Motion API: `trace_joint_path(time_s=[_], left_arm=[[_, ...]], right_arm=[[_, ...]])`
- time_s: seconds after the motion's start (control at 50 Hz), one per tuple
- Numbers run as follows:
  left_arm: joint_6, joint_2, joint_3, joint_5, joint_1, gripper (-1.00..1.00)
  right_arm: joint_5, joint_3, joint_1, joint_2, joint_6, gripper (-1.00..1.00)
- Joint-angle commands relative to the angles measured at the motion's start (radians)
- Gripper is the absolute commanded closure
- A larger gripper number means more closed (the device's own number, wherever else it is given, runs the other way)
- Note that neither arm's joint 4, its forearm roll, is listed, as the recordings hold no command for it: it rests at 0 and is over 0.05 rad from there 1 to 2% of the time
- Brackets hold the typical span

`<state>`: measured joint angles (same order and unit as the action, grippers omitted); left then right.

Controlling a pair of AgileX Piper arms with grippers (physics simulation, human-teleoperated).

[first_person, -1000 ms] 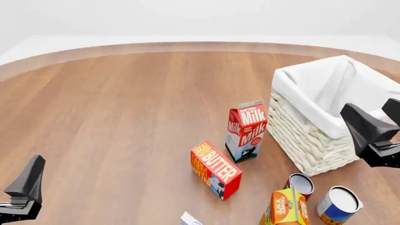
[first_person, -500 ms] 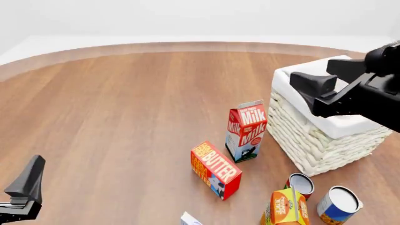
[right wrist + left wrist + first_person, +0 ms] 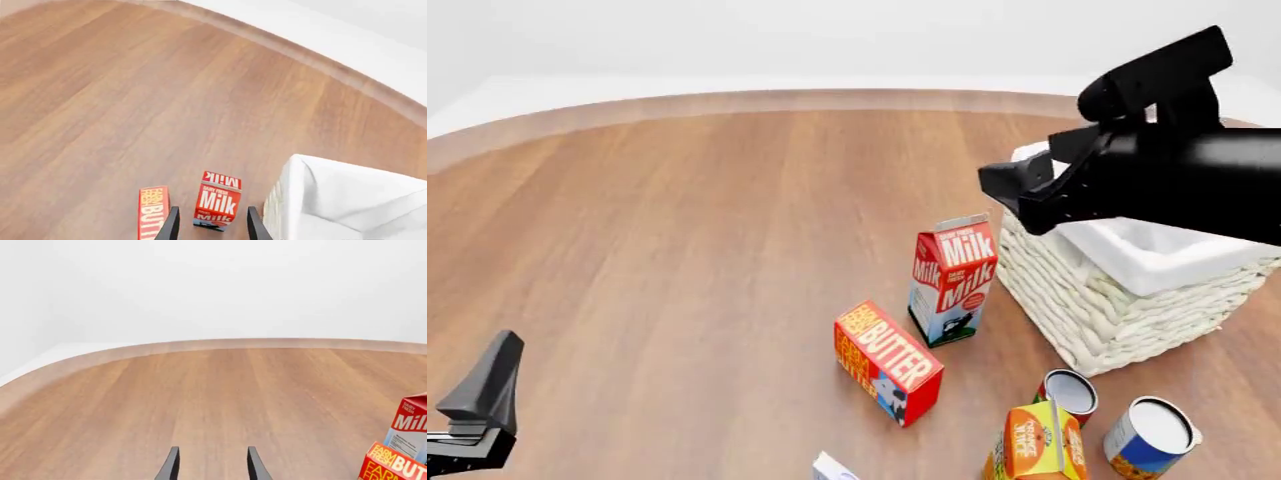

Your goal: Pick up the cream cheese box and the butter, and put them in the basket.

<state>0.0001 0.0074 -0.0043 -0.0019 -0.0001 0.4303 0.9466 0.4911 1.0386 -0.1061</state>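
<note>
The butter [image 3: 888,360] lies on the wood table in front of the milk carton, and shows in the left wrist view [image 3: 393,467] and the right wrist view [image 3: 152,212]. Only a white corner of the cream cheese box [image 3: 833,467] shows at the bottom edge of the front view. The basket [image 3: 1094,310] stands at the right, partly hidden by my right arm; it also shows in the right wrist view [image 3: 293,172]. My right gripper [image 3: 1021,195] is open and empty, raised above the basket's near-left corner [image 3: 212,227]. My left gripper [image 3: 481,400] is open and empty at the bottom left [image 3: 212,469].
A red-white milk carton [image 3: 954,278] stands upright between the butter and the basket. An orange juice carton [image 3: 1034,443] and two cans [image 3: 1072,392] [image 3: 1149,437] stand in front of the basket at the bottom right.
My right arm has swung up and to the left, from the right edge to above the basket. The left arm and the objects have not moved.
</note>
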Motion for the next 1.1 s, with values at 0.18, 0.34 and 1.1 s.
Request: trace_joint_path(time_s=[0.18,0.34,1.1], left_arm=[[0.000,0.000,0.000,0.000,0.000,-1.00],[0.000,0.000,0.000,0.000,0.000,-1.00],[0.000,0.000,0.000,0.000,0.000,-1.00]], right_arm=[[0.071,0.013,0.052,0.099,0.002,-1.00],[0.094,0.024,0.099,0.129,0.030,-1.00],[0.006,-0.080,0.210,0.269,0.147,-1.00]])
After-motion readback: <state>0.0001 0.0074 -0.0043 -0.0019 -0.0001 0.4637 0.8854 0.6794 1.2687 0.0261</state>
